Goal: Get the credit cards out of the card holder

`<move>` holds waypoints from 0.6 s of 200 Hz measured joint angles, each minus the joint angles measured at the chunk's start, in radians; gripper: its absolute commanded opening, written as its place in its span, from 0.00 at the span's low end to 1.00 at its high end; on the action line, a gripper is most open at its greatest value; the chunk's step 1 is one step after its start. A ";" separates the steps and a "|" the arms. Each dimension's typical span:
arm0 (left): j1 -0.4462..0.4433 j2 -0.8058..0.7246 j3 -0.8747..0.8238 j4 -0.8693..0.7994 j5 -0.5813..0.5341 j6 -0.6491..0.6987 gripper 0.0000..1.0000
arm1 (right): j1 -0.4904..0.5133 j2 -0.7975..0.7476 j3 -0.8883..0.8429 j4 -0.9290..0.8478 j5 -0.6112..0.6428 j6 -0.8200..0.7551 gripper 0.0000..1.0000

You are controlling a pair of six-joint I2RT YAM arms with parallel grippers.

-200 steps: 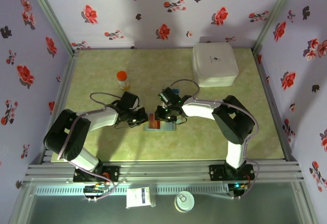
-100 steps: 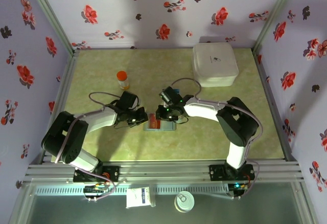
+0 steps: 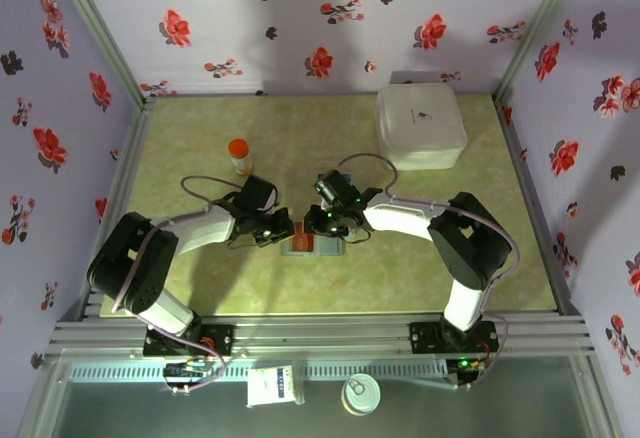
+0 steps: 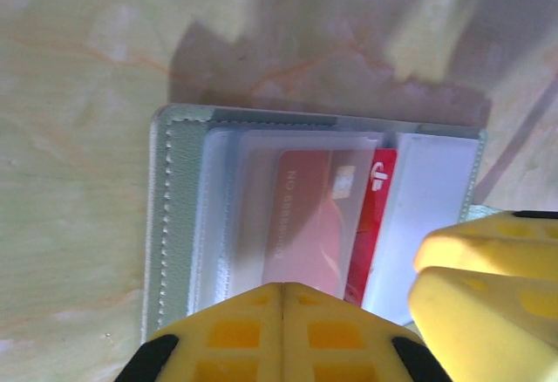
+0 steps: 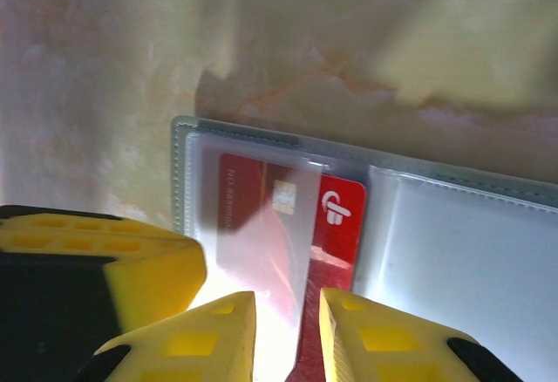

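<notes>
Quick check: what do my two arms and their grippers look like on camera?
Both the left arm and right arm are white shells with black joints, a pale grey cable looped along each. The left gripper and right gripper have yellow fingers with square recesses on black mounts.

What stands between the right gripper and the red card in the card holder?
A clear pocket of the card holder lies over most of the red card, leaving one strip bare. The right gripper, jaws slightly apart, sits at the card's near edge. The left gripper, shut, rests beside it, not between them.
</notes>
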 measured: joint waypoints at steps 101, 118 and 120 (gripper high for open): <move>0.000 0.021 0.009 -0.013 -0.019 0.021 0.01 | 0.000 0.043 -0.033 0.098 -0.063 0.039 0.25; 0.000 0.021 0.009 -0.013 -0.020 0.021 0.01 | 0.000 0.058 -0.039 0.112 -0.074 0.048 0.25; 0.000 0.021 0.009 -0.014 -0.020 0.021 0.01 | 0.000 0.058 -0.039 0.113 -0.074 0.050 0.25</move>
